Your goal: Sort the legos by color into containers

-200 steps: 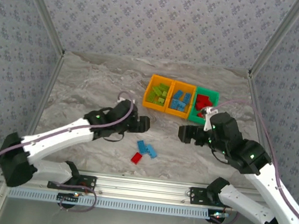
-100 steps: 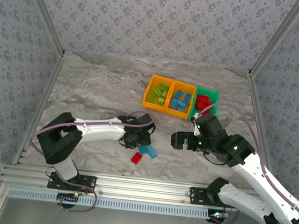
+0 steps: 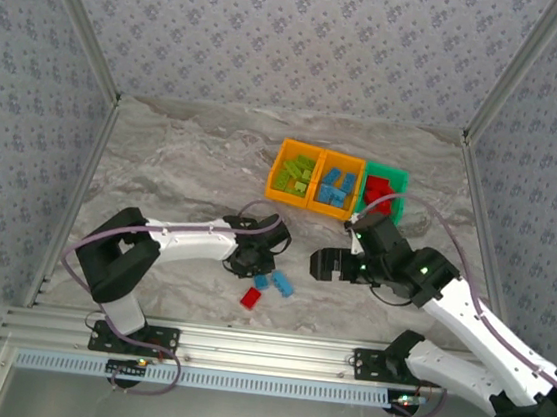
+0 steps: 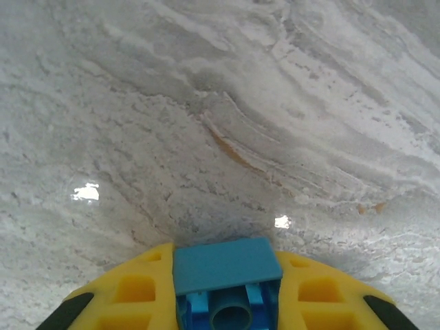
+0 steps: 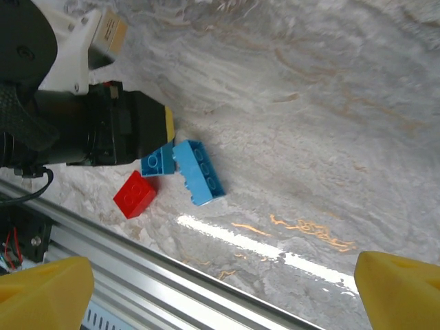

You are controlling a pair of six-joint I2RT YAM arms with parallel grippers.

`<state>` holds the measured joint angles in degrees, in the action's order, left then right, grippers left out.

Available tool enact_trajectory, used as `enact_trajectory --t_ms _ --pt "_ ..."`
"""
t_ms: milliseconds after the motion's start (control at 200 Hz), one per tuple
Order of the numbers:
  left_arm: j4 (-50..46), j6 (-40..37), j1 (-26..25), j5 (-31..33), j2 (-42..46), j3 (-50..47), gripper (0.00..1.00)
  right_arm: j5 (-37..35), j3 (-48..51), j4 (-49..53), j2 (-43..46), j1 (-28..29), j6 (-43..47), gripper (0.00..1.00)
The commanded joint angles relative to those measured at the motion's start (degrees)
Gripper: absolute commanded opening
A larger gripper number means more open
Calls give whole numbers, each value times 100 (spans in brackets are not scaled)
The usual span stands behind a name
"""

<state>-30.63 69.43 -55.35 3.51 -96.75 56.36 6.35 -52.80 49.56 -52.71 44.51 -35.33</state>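
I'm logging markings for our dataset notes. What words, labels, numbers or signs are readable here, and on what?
No text is readable.
The blue lego in the left gripper shows no print.
The tan sticker on that arm's white housing is too blurred to read.

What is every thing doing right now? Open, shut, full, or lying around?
Left pincer: shut on small blue brick.
Right pincer: open, holding nothing.
Bigger blue brick: loose on table.
Red brick: loose on table.
Left orange bin: holds green bricks.
Middle orange bin: holds blue bricks.
Green bin: holds red bricks.
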Motion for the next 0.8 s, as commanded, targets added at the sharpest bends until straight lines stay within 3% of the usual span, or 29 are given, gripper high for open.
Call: enact_trajectory --t_ms 0,165,290,455,620,795 --pt "-430 -213 135 307 312 231 17 261 52 -411 14 103 53 100" --pt "-354 -1009 288 584 666 1098 16 -96 -129 -407 224 128 33 100" --pt "-391 -1654 384 565 282 2372 17 -661 -259 -219 582 119 -27 100" --pt "-344 -2724 562 1071 -1078 4330 17 -1086 -283 38 1007 115 -343 100" --pt "-520 -3044 1064 20 -2921 6684 20 -1213 -223 331 1333 123 -688 100" --pt "-783 -3418 1102 -406 -4439 8826 33 -1250 -44 396 1574 149 -935 100"
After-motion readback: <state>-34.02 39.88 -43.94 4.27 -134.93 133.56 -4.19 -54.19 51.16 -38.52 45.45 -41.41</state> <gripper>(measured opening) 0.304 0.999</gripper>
